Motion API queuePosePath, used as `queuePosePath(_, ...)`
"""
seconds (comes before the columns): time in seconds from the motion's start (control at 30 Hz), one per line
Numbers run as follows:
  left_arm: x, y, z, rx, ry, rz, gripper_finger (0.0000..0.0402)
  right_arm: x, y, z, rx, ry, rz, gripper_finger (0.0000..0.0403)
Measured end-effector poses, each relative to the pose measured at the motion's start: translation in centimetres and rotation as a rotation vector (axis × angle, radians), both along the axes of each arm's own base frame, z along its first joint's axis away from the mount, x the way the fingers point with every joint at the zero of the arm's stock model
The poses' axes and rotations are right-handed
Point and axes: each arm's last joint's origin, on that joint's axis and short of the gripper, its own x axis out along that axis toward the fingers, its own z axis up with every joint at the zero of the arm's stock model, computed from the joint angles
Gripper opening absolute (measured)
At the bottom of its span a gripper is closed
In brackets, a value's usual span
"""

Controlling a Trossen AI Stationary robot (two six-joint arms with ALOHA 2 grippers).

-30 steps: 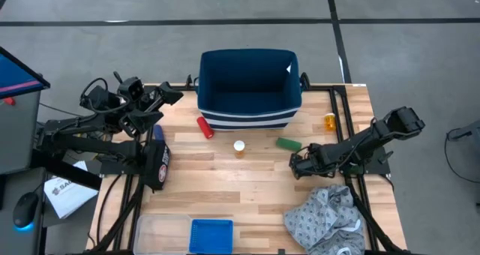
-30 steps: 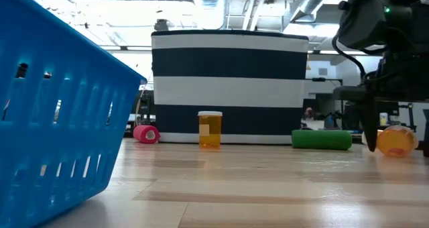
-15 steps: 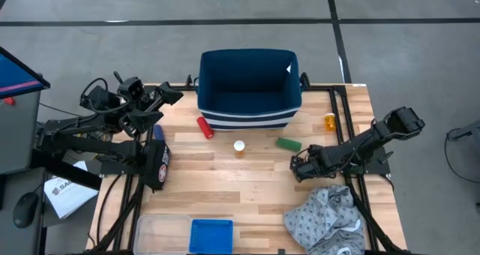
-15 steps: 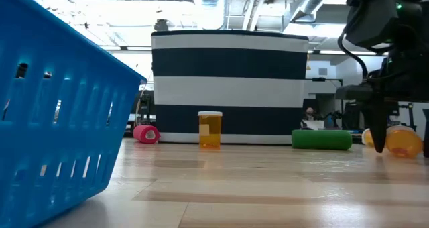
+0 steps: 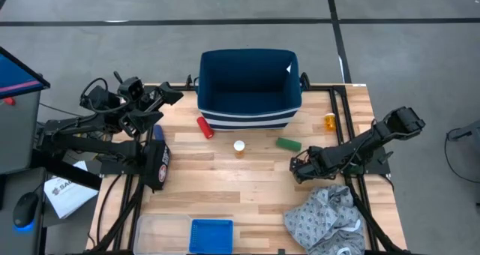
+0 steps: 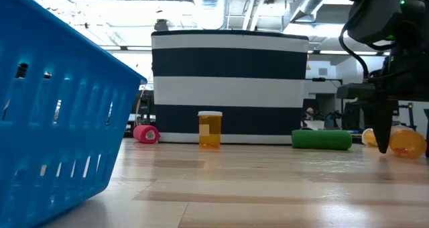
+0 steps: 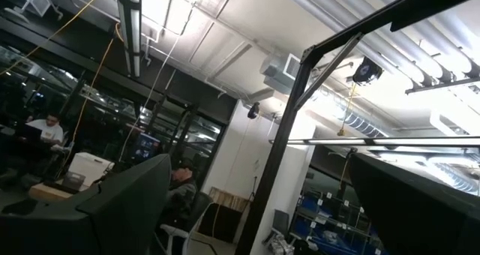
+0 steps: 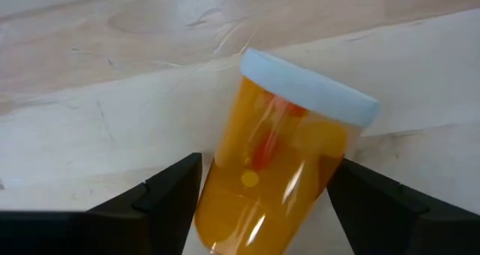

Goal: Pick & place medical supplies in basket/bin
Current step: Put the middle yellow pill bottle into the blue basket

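Observation:
An orange pill bottle with a pale cap [image 8: 285,157] lies on its side between my right gripper's [image 8: 262,184] fingers. From above it is hidden under that gripper [image 5: 298,165], right of centre. A white-capped orange bottle [image 5: 238,147] stands upright on its base. A green oblong piece [image 5: 288,143] and a red cylinder [image 5: 204,127] lie before the navy striped tub. Another orange bottle [image 5: 330,121] lies near the right rail. The blue basket [image 5: 211,235] sits at the near edge. My left gripper [image 5: 169,96] waits open and raised at the far left corner. My right gripper has the orange bottle's body [image 8: 225,187], the half away from the cap, pinched between its two fingers [image 8: 169,191], one on each side. The fingers come from above, slanting in from the table's right. The bottle [image 6: 409,141] lies on the table.
The navy white-striped tub [image 5: 249,88] stands at the far middle. A crumpled grey cloth [image 5: 326,217] lies at the near right corner, close to the right arm. A clear tray [image 5: 161,232] sits left of the basket. The basket [image 6: 53,107] fills the low view's left.
My right gripper has shifted a little toward the table's near edge. The orange bottle at its fingers has slid the same way along the table. The smaller far bottle now shows left of the finger in the low view.

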Motion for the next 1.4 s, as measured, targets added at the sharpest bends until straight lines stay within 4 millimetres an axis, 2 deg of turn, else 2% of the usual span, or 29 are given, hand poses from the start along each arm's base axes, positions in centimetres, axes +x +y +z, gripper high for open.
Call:
queuePosePath(0.43,0.0,0.0,0.0,-0.004,0.001,-0.002,0.04,-0.1,0.0,0.0,-0.001,0.016,-0.002,0.0174)
queuePosePath(0.73,0.0,0.0,0.0,-0.016,0.003,-0.015,0.04,0.9,0.5,1.1,0.029,-0.031,0.035,0.0185)
queuePosePath(0.9,0.0,0.0,0.0,-0.019,0.005,-0.021,0.04,2.0,1.7,2.7,0.051,-0.084,0.112,0.0175)
queuePosePath(1.07,0.0,0.0,0.0,-0.018,0.004,-0.022,0.04,3.4,3.7,5.4,0.085,-0.193,0.23,0.0173)
queuePosePath(1.2,0.0,0.0,0.0,-0.017,0.004,-0.022,0.04,4.5,5.5,7.3,0.129,-0.338,0.297,0.0182)
queuePosePath(1.4,0.0,0.0,0.0,-0.003,0.003,-0.011,0.04,5.9,7.6,9.2,0.185,-0.57,0.321,0.0178)
